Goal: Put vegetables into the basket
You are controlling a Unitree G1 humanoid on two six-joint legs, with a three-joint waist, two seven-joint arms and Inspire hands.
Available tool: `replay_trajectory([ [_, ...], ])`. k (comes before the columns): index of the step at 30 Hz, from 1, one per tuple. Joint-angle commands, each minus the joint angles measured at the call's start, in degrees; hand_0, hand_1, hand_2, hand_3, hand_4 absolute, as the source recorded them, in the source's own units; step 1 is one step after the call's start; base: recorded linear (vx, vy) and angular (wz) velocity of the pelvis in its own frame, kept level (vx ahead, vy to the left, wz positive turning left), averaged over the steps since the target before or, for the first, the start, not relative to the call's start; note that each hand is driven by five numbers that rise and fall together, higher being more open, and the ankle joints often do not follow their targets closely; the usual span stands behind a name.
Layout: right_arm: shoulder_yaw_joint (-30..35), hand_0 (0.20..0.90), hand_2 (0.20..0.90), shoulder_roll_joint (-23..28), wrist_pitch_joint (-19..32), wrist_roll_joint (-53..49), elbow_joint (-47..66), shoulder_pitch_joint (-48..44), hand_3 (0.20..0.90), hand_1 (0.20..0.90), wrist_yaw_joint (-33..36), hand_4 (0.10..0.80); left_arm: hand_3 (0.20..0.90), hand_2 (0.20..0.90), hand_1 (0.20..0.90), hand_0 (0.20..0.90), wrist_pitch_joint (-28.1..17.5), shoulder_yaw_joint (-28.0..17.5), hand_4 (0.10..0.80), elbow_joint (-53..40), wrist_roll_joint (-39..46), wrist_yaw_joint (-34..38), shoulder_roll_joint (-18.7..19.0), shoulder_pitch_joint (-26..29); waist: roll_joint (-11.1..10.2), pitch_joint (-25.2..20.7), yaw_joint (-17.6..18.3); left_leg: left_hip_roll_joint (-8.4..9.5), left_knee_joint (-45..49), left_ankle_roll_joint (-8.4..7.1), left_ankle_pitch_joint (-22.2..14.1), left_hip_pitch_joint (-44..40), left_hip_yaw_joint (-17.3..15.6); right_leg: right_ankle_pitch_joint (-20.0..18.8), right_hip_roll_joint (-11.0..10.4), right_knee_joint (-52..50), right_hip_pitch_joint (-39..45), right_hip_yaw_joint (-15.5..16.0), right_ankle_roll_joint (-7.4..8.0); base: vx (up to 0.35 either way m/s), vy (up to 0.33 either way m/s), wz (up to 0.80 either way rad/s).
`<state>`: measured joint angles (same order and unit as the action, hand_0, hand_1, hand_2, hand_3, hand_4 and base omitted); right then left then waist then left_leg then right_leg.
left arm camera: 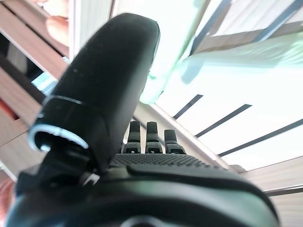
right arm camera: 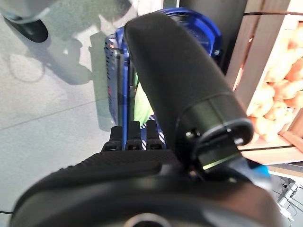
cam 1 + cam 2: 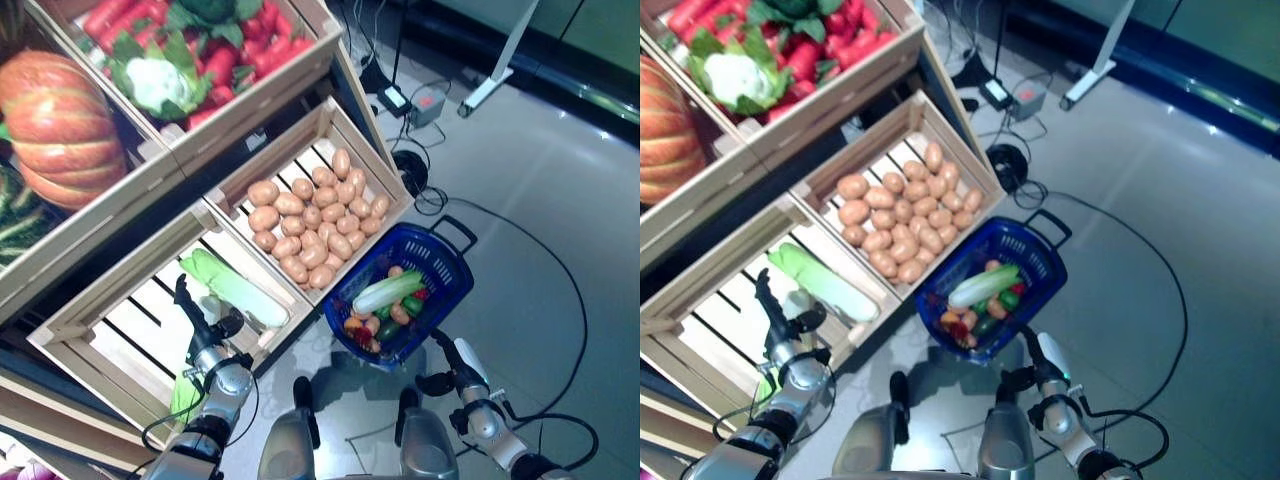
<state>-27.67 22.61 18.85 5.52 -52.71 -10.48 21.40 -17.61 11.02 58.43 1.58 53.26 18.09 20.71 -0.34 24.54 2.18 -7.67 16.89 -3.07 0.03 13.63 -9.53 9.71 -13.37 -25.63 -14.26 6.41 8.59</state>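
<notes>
A long pale green cabbage lies in the slatted wooden crate at the lower left. My left hand stands inside that crate just left of the cabbage, fingers straight and holding nothing; its thumb fills the left wrist view. The blue basket sits on the floor to the right and holds a pale cabbage with small red, green and orange vegetables. My right hand hangs just below the basket's near edge, relaxed and empty; in its wrist view the basket rim shows past the fingers.
A crate of potatoes sits between the cabbage crate and the basket. Higher up are a large pumpkin and a crate with cauliflower and red roots. Cables and a power box lie on the grey floor.
</notes>
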Motion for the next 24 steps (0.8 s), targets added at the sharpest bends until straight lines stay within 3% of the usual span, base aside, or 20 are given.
replay_trajectory([
  [1, 0.4, 0.900, 0.900, 2.6, 2.1, -4.4, 8.7, -2.2, 0.900, 0.900, 4.2, 0.800, 0.900, 0.900, 0.900, 0.900, 0.4, -1.2, 0.800, 0.3, 4.6, 2.0, 6.2, 4.2, -1.5, -1.0, 1.3, -3.46, 16.6, -1.41, -9.1, 5.2, 2.6, -1.1, -1.7, -8.1, -4.7, -0.6, -4.54, -0.094, 0.115, -0.12],
  [8, 0.9, 0.900, 0.900, 3.9, 0.4, -5.6, 11.8, -4.7, 0.900, 0.900, 5.5, 0.800, 0.900, 0.900, 0.900, 0.900, 5.6, -2.3, 0.800, 2.3, 8.8, 2.1, 9.7, 9.6, -1.8, 1.3, 2.2, -4.35, 25.3, -0.57, -12.6, 14.1, 3.0, 1.8, -1.9, -18.0, -15.0, -2.9, -4.62, -0.088, 0.050, -0.01],
  [15, 0.9, 0.900, 0.900, 4.5, -0.3, -6.3, 12.1, -6.5, 0.900, 0.900, 6.3, 0.800, 0.900, 0.900, 0.900, 0.900, 7.7, -3.2, 0.800, 3.2, 11.9, 3.4, 10.1, 11.5, -1.6, 2.6, 2.2, -4.63, 30.3, -1.36, -15.8, 18.5, 4.3, 4.7, -1.9, -23.4, -20.0, -4.1, -4.13, -0.034, 0.034, 0.05],
  [24, 3.5, 0.900, 0.900, 8.9, -0.4, -9.5, 15.3, -8.7, 0.900, 0.900, 5.8, 0.800, 0.900, 0.900, 0.900, 0.900, 10.7, -2.3, 0.800, 3.4, 14.2, -3.7, 15.8, 17.2, -1.5, 4.3, 2.9, -5.41, 38.5, -1.24, -19.3, 27.0, 5.0, 7.1, -1.8, -30.8, -28.8, -4.9, -4.53, -0.064, 0.064, 0.05],
])
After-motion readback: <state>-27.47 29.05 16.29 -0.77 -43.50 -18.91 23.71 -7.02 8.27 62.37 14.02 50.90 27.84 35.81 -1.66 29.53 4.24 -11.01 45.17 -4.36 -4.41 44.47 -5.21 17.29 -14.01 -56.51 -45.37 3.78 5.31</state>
